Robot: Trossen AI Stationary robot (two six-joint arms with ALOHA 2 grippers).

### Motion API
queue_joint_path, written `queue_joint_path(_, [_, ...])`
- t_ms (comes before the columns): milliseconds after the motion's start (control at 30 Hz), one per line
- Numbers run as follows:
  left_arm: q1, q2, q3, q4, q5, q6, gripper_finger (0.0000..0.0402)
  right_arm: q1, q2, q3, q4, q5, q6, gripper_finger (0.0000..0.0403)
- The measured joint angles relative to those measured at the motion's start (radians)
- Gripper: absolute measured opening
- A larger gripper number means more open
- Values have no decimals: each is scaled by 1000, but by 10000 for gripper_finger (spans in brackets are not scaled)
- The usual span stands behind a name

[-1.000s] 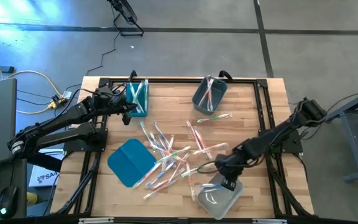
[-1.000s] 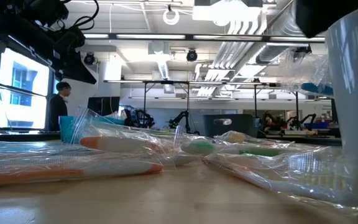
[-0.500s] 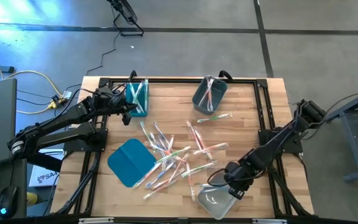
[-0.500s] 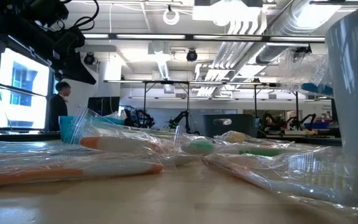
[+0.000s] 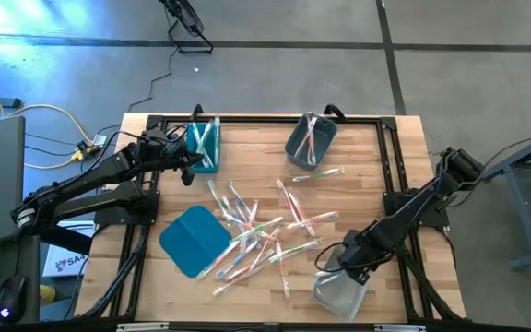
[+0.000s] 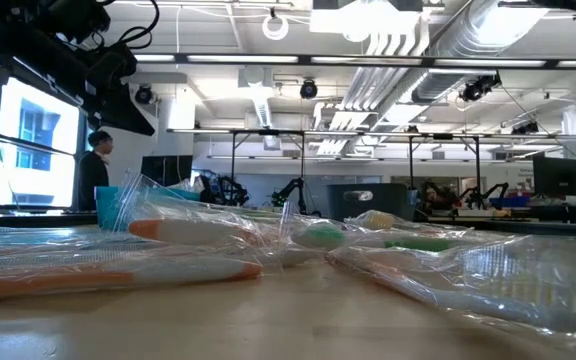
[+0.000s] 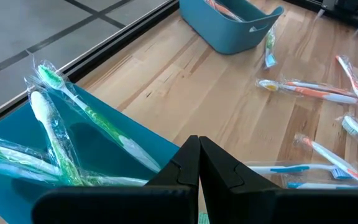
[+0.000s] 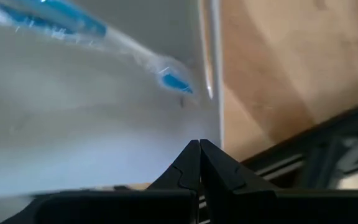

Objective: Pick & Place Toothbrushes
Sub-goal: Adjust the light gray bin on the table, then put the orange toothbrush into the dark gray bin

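Several wrapped toothbrushes [image 5: 256, 231] lie scattered mid-table and show close up in the low view [image 6: 198, 235]. A clear bin [image 5: 342, 293] stands by the near right edge with a blue toothbrush [image 8: 61, 15] in it. My right gripper [image 5: 350, 267] is shut at that bin's far-right rim. My left gripper [image 5: 190, 159] waits shut above the teal bin [image 5: 206, 148], which holds green toothbrushes [image 7: 55, 124]; it touches nothing [image 7: 199, 142]. A grey-blue bin [image 5: 310, 138] at the far edge holds more toothbrushes. My right gripper is shut at the clear bin's wall, at the rim [image 5: 339, 275] on its far-right side, coming from above. The fingers themselves hide the place of contact in the right wrist view. The bin stands with its bottom on the table.
A flat teal lid [image 5: 192, 240] lies left of the pile. A black frame [image 5: 390, 184] runs along the table's edges, near the clear bin. One toothbrush lies beside the grey-blue bin. Bare wood shows between the pile and the far bins.
My right gripper has moved a little toward the table's right edge, staying shut. The clear bin has slid with it toward the right and turned about, and in the low view its wall has almost left the picture's right side. The left arm has kept still.
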Motion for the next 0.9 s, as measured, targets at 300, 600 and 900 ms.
queue_joint_path(300, [0,0,0,0,0,0,1,0,-8,0,-25,7,-34,2])
queue_joint_path(600, [0,0,0,10,0,0,1,-94,-84,98,-20,92,-161,2])
queue_joint_path(900, [0,0,0,10,-1,5,1,-220,-101,147,-13,312,-455,2])
